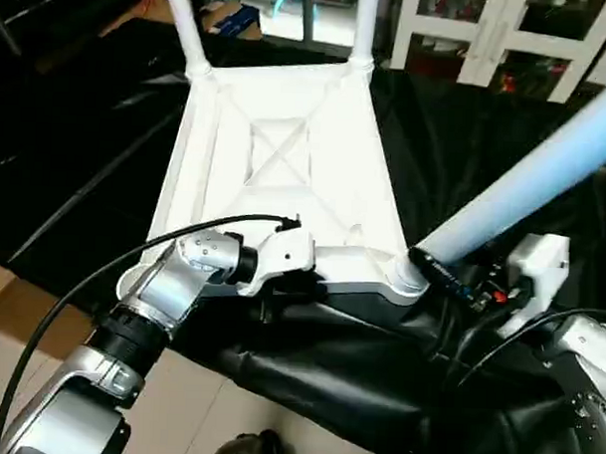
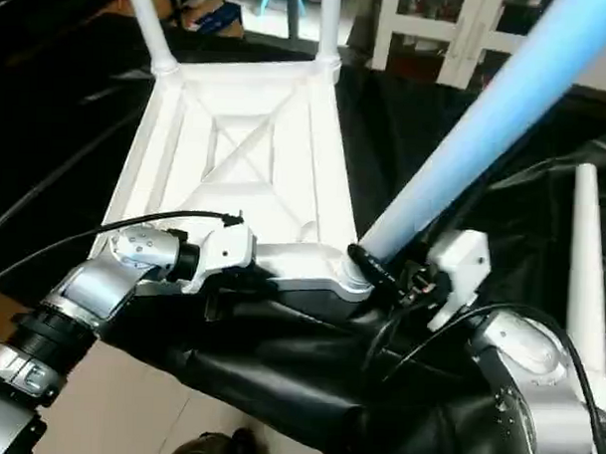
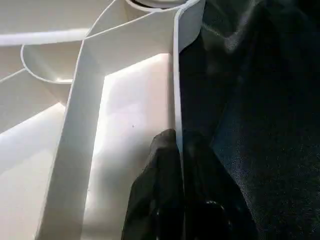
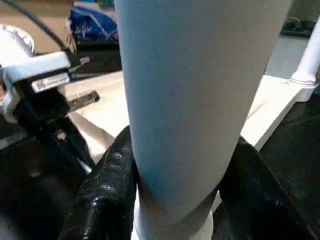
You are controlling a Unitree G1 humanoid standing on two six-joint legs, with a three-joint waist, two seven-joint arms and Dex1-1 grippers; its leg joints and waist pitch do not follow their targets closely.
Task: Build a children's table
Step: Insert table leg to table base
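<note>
The children's table top (image 1: pixel 286 147) lies upside down on black cloth, its X-ribbed underside facing up. Two white legs (image 1: pixel 186 24) (image 1: pixel 365 25) stand in the far corner sockets. My left gripper (image 3: pixel 179 137) is shut on the near rim of the top, one finger on each side of the thin wall. My right gripper (image 4: pixel 180 175) is shut on a third leg (image 1: pixel 523 185) just above its lower end. That leg leans up to the right, with its end at the near right corner socket (image 1: pixel 406 275).
Black cloth (image 1: pixel 87 130) covers the work surface and hangs over its near edge. A loose white leg (image 2: pixel 584 257) lies on the cloth at the right. White framed furniture (image 1: pixel 489 34) and a blue package (image 1: pixel 231 20) stand at the back. Pale floor (image 1: pixel 177 412) lies below.
</note>
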